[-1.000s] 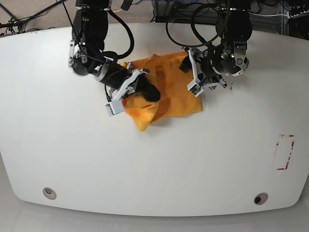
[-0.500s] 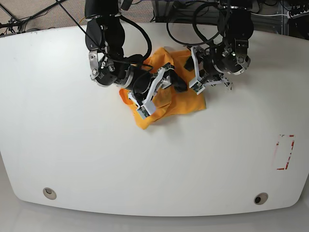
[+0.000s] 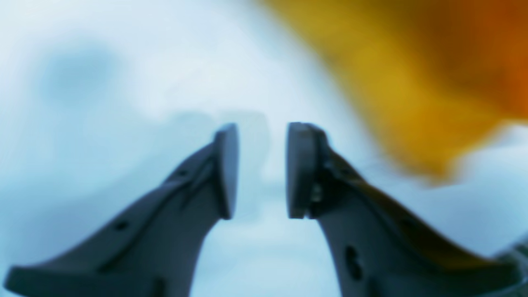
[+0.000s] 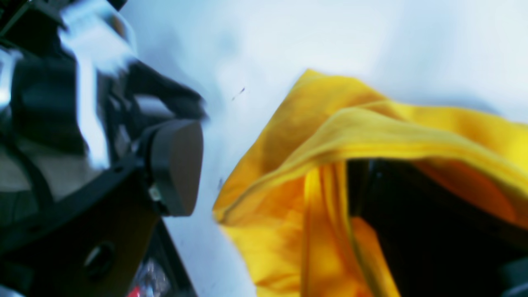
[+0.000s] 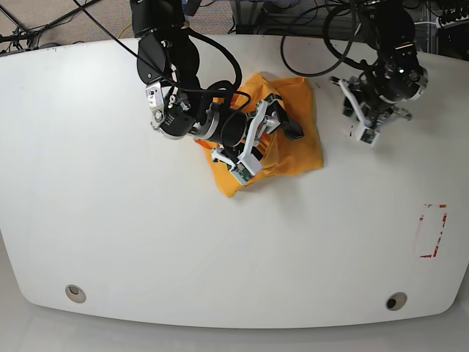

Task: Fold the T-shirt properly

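The orange-yellow T-shirt [image 5: 302, 145] lies bunched in a rough fold on the white table [image 5: 146, 235], at the back centre. My right gripper [image 5: 275, 136] is over its middle and open wide. In the right wrist view one pad [image 4: 177, 165] stands clear above the table, while cloth of the T-shirt [image 4: 338, 132] drapes over the other, dark finger. My left gripper [image 5: 357, 117] is off the shirt, to its right. In the left wrist view the left gripper [image 3: 262, 169] shows a narrow gap with nothing in it, and the T-shirt [image 3: 420, 82] is a blur at the upper right.
A red-marked rectangle [image 5: 432, 231] is on the table's right side. Two round holes [image 5: 73, 293] [image 5: 396, 301] sit near the front edge. Cables and arm bases crowd the back edge.
My right gripper moved right across the shirt, drawing cloth over with it, and opened. My left gripper pulled off the shirt to the right, its jaws narrowing.
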